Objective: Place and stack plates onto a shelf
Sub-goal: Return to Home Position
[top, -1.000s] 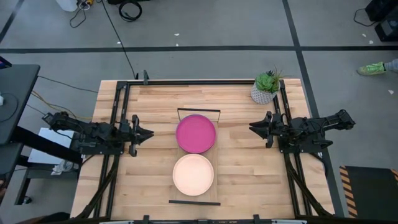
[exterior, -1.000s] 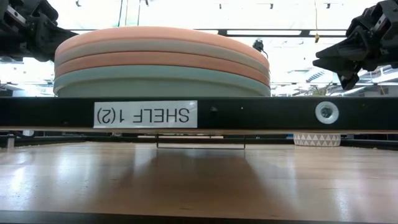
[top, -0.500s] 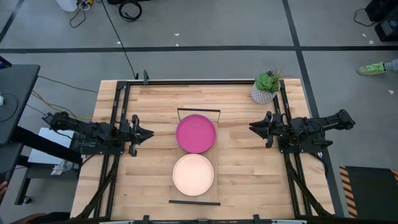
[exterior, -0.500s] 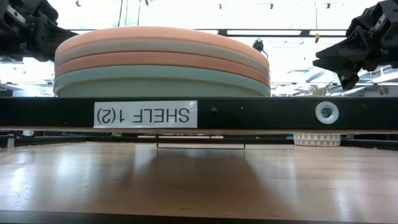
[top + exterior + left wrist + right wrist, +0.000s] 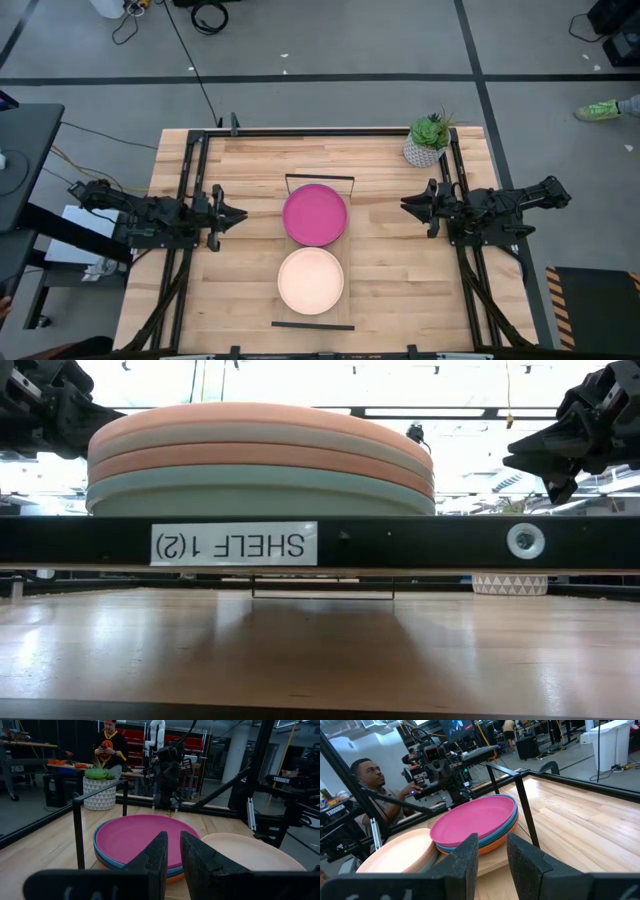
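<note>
At the two sides of the worktop [image 5: 390, 290] your arms sit drawn back and level, so I judge the homing move to be as good as finished. The left gripper [image 5: 238, 213] points inward from the left rail and the right gripper [image 5: 405, 205] from the right, with the shelf [image 5: 420, 545] between them. To close this step well, make any last adjustment small and slow. Pull straight back along each arm's own line rather than sweeping across the middle, and do not dip towards the stacks. Each gripper has its two fingers a little apart with nothing between them, and the gap on the left one is the narrower. Both stacks stand on the shelf, well apart from either gripper. The magenta plate [image 5: 315, 214] tops the stack at the plant's end of the shelf, roughly midway between the two grippers, with a light blue plate [image 5: 510, 822] directly under it. The cream plate [image 5: 311, 281] tops the other stack, at the shelf end nearest the low camera and off the line between the grippers. The potted plant [image 5: 427, 140] stands near the right arm's corner, so mind it if that arm shifts.
</note>
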